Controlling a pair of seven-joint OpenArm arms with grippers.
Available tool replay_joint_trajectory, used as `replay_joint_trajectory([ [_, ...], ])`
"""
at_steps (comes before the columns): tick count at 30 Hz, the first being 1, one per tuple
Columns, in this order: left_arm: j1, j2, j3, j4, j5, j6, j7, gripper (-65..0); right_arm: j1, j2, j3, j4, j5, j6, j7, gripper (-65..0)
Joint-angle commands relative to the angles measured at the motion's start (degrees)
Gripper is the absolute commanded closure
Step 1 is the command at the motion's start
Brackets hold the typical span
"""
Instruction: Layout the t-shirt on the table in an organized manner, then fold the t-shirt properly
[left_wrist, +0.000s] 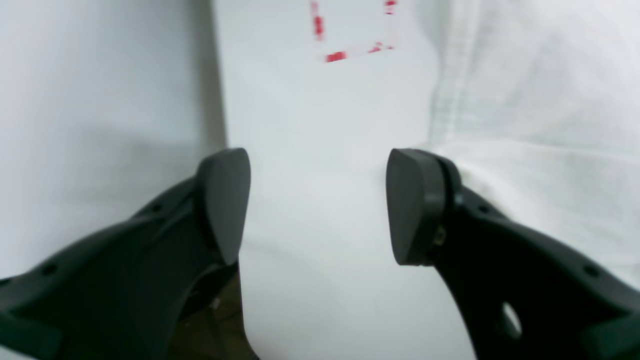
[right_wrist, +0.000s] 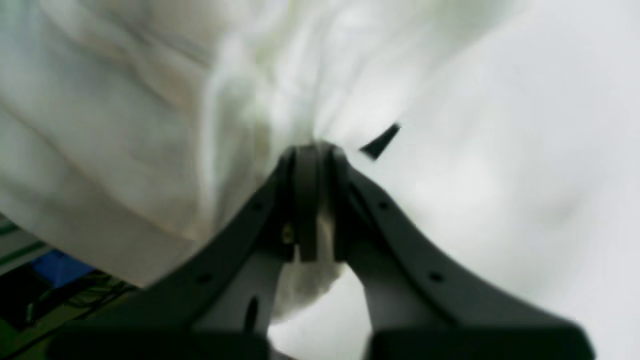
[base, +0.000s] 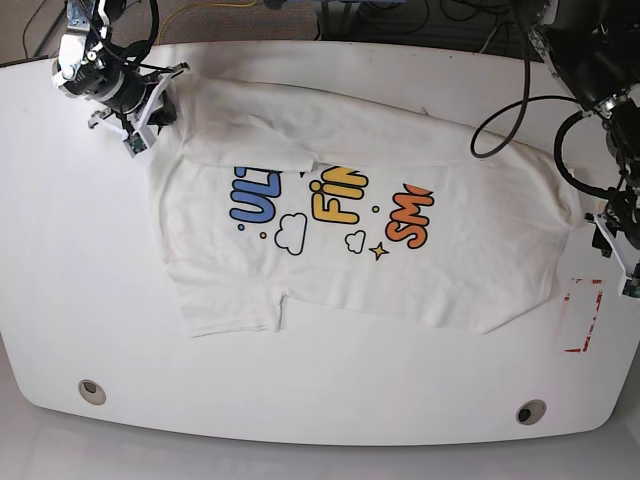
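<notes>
On the white desk (base: 320, 410), right fingers (right_wrist: 312, 150) clamp the t-shirt (base: 400, 260) corner to stretch it; left fingers (left_wrist: 420, 205) stand apart beside its hem.

The matte black plastic left gripper (left_wrist: 318, 205) has 2 curved fingers (left_wrist: 222, 202) with flat rounded pads, small holes and a brass screw.

The t-shirt (base: 350, 250) lies spread across the middle of the table (base: 80, 300), with the tape mark (base: 583, 315) just beside its right edge.
</notes>
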Motion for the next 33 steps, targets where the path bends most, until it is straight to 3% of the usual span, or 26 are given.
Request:
replay_joint_trajectory([
  [1,2.3,1.5,0.1,3.6,-0.2,-0.1,-0.5,-40.3,-0.1,0.8,0.6,4.3,1.0,0.1,0.9,-2.7],
  [9,7.3,8.2,0.1,5.6,0.3,-0.1,-3.1,-39.9,-0.2,0.7,0.6,8.1,1.1,0.1,0.7,-25.5],
  [12,9.8,9.5,0.2,4.7,0.3,-0.1,-6.3,-37.5,0.0,0.7,0.6,8.2,1.3,0.1,0.7,-30.4],
  [21,12.9,9.3,0.4,-4.9,0.0,-0.1,-16.5,-32.1,0.7,-0.6,0.5,7.8,0.9,0.1,0.7,-30.4],
  [33,12.7,6.3,0.4,-13.7,-0.1,-0.1,-19.4,-31.9,0.8,-2.6,0.4,3.0,0.9,0.1,0.9,-30.6],
])
